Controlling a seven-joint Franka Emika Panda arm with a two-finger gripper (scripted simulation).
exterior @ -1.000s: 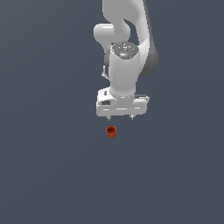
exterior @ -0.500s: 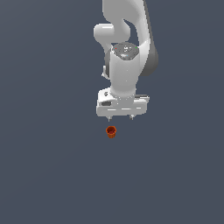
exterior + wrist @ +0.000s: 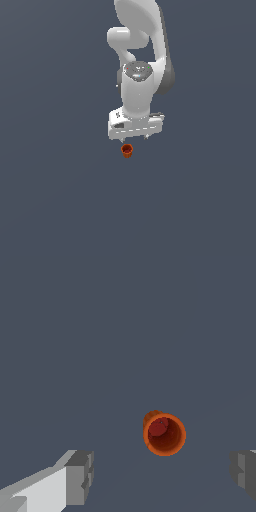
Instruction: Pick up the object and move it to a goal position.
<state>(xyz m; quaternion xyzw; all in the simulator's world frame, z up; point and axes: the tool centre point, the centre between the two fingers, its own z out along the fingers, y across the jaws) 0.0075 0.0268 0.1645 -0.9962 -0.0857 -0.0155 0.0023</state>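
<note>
- Around the arm (image 3: 142,65), we are seeing plain dark grey floor (image 3: 55,200) running unbroken to every edge of the exterior view, with open room on all sides.
- On the arm's body, we are finding no writing we can read.
- At about 7 o'clock from the gripper (image 3: 135,137), we are seeing the orange-red pot (image 3: 127,150) sitting just below it, apart from both fingers.
- Seen through the wrist camera, the fingers (image 3: 80,476) are standing wide apart, gripping nothing, with the pot (image 3: 164,433) showing its darker hollow between them.
</note>
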